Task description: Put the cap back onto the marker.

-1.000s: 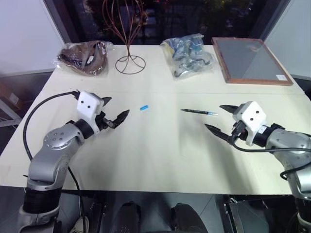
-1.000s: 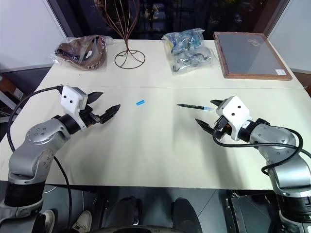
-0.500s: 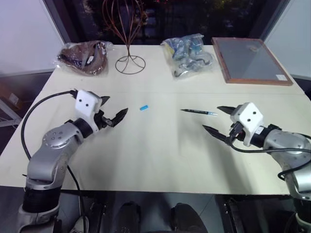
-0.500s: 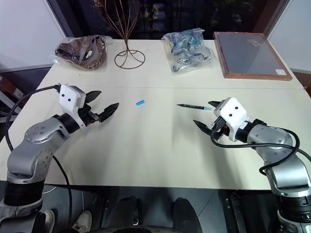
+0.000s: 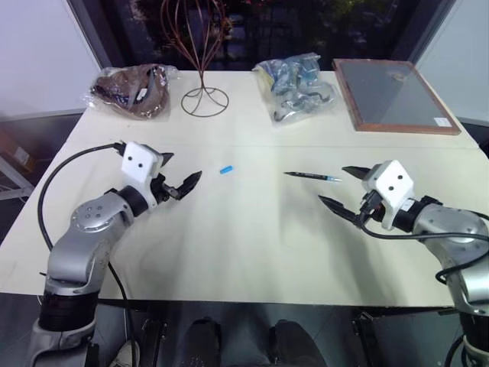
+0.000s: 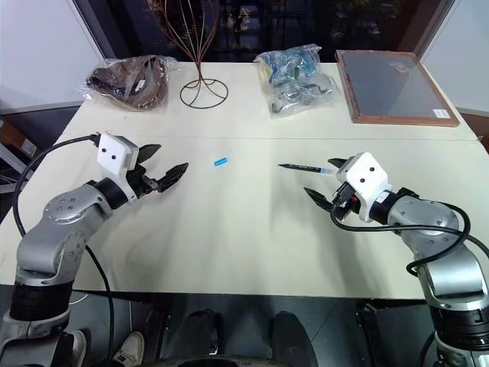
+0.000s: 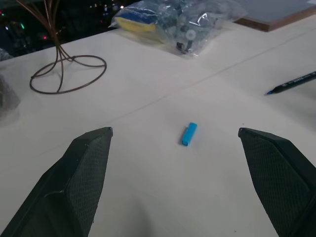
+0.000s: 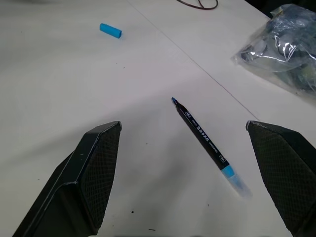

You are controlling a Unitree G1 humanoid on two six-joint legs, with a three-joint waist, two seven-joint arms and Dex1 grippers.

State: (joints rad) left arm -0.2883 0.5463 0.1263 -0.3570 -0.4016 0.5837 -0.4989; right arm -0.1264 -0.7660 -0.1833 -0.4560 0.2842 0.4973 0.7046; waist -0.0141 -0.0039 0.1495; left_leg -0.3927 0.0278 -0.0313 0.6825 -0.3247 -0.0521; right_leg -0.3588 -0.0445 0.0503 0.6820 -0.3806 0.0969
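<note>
Honestly nothing much has changed over the last second: both arms sit where they were, and nothing on the pale worktop (image 5: 252, 252) has shifted. So the task isn't really underway yet, I'd say.

Using the tiny bright blue plastic cap (image 5: 226, 170) as the landmark, going left to right. The left hand (image 5: 180, 177) hovers just left of the cap and a bit nearer the robot, its two black fingers spread wide with nothing between them; in the left wrist view the cap lies on the worktop straight ahead, centred between the fingers. The cap lies on its side, untouched.

Right of the cap, well apart from it, lies the thin dark marker (image 5: 312, 177) with its pointed tip towards the cap and its pale bluish end away from it. Further right again, the right hand (image 5: 341, 189) hangs near the marker's bluish end, fingers also wide and empty.

My guess: each hand is lined up for its own pickup, left on cap, right on marker, but neither grasp has started.
</note>
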